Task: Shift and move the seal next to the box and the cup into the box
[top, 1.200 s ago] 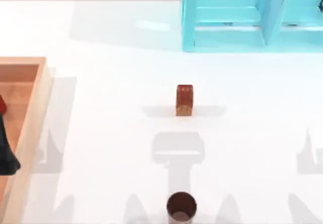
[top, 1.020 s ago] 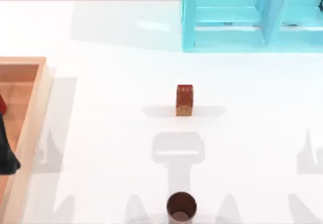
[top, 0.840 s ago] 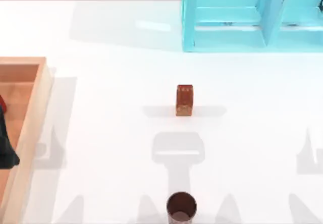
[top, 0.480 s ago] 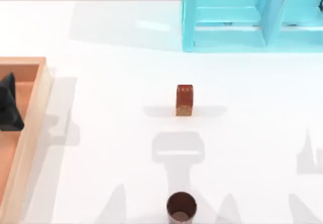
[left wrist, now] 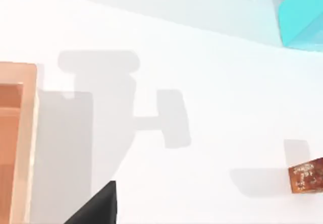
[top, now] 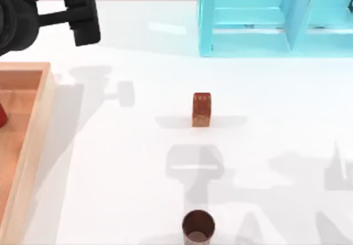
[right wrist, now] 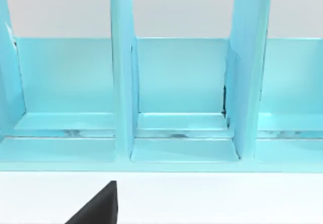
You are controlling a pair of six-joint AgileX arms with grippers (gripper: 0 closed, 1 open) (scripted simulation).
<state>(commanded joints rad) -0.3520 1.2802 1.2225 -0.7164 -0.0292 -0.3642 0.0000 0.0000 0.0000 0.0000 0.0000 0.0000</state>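
Observation:
The seal (top: 201,110), a small reddish-brown block, stands upright mid-table; the left wrist view catches it as well (left wrist: 306,175). The cup (top: 198,226), dark brown and round, sits at the near edge, straight in front of the seal. The box (top: 34,140), a light-wood tray, lies at the table's left edge, and the left wrist view takes in its corner (left wrist: 29,133). My left gripper (top: 83,16) hangs at the far left, beyond the box and well away from the seal and the cup. A dark part of my right gripper (right wrist: 96,206) faces the shelf.
A turquoise shelf (top: 265,19) with open compartments stands at the far right of the table, and the right wrist view looks straight into it (right wrist: 176,93). A small red thing (top: 2,115) lies inside the box at the picture's left edge.
My left arm has swung from over the box at the left edge up to the far left corner. The arm shadows on the table have shifted. The seal and the cup have not moved.

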